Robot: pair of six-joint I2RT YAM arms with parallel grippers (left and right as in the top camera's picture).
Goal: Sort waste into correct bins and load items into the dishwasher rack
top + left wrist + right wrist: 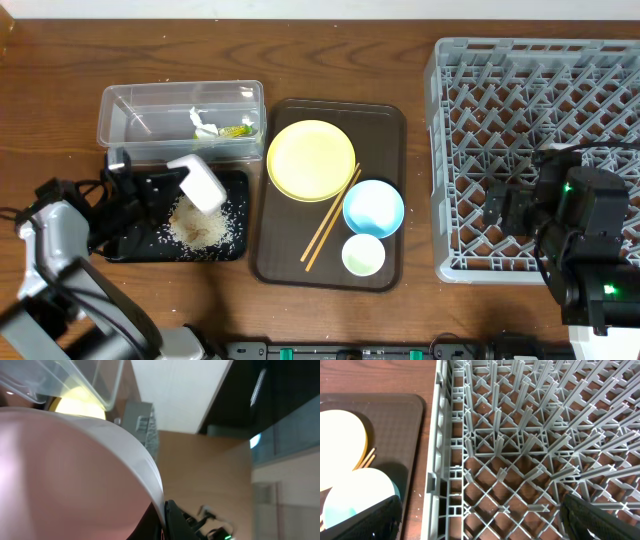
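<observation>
Left gripper (163, 186) is clamping the tilted white bowl (203, 185) over the black tray (138, 243), with rice (200, 229) at the bowl's 6 o'clock. Right gripper (480, 516) is hanging with its fingers spread wide, holding nothing, over the rack (520, 460).

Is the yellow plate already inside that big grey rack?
No, the pale-yellow plate lies on the dark brown tray, left of the grey rack, in the overhead view.

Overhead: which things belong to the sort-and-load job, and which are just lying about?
Job: white bowl, rice, black tray, clear tub, wrapper, tissue, yellow plate, chopsticks, blue bowl, cup, rack.

Lying about: brown serving tray, table.
</observation>
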